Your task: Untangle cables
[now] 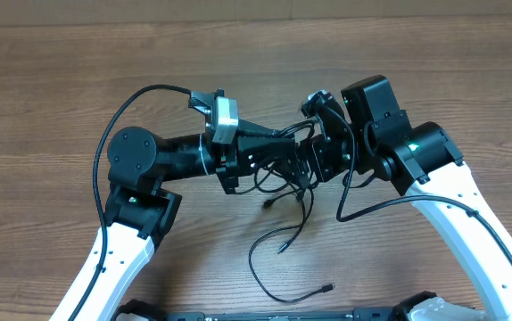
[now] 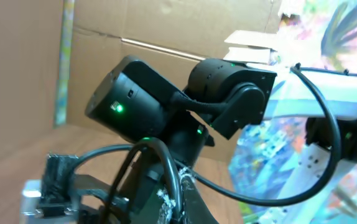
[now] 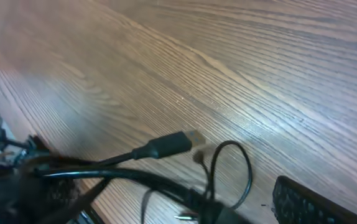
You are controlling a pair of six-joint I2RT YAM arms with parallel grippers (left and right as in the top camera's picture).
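Note:
Thin black cables hang tangled above the table's middle, between both grippers. One strand trails toward the front and ends in a small plug. My left gripper reaches in from the left and is shut on a cable, which runs up between its fingers. My right gripper faces it from the right and stands open, its fingers wide apart. Several cable strands and a silvery-tipped plug hang loose between and just beyond them, above the wood.
The wooden table stretches round the tangle. The right arm's black wrist housing fills the left wrist view, close in front. Thicker black arm cables loop beside each arm.

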